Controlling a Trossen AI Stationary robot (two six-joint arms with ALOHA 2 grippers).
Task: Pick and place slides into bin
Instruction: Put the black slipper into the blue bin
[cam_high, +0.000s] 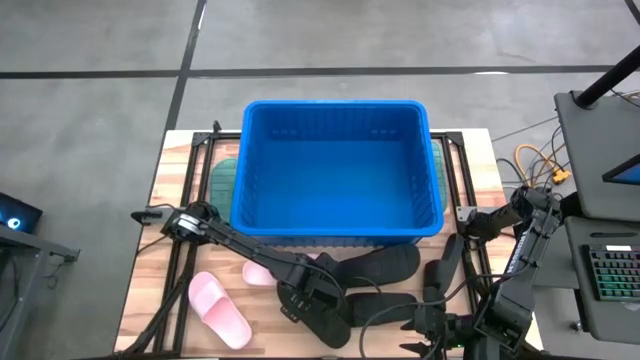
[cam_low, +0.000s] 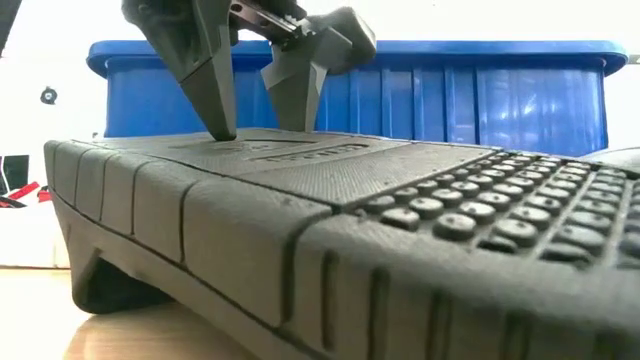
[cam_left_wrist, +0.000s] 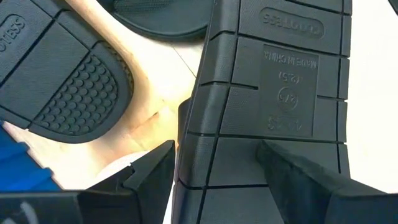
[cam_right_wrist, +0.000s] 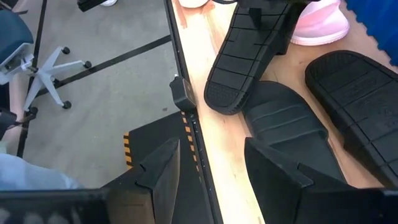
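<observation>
Bin (cam_high: 335, 170), upper centre of the high view, holds no slides. 4 black slides (cam_high: 385, 265) and 2 pink slides (cam_high: 220, 310) lie below it. Left gripper (cam_high: 318, 312) straddles an upturned black sole (cam_left_wrist: 273, 106), fingers parted, nothing lifted. Right gripper (cam_right_wrist: 211, 168) hangs open, empty. Moulded text reads "MADE IN CHINA".

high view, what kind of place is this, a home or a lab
Most likely a robotics lab or workshop: a wooden table on a grey concrete floor marked with black tape lines, a keyboard on a side desk, and loose cables.
</observation>
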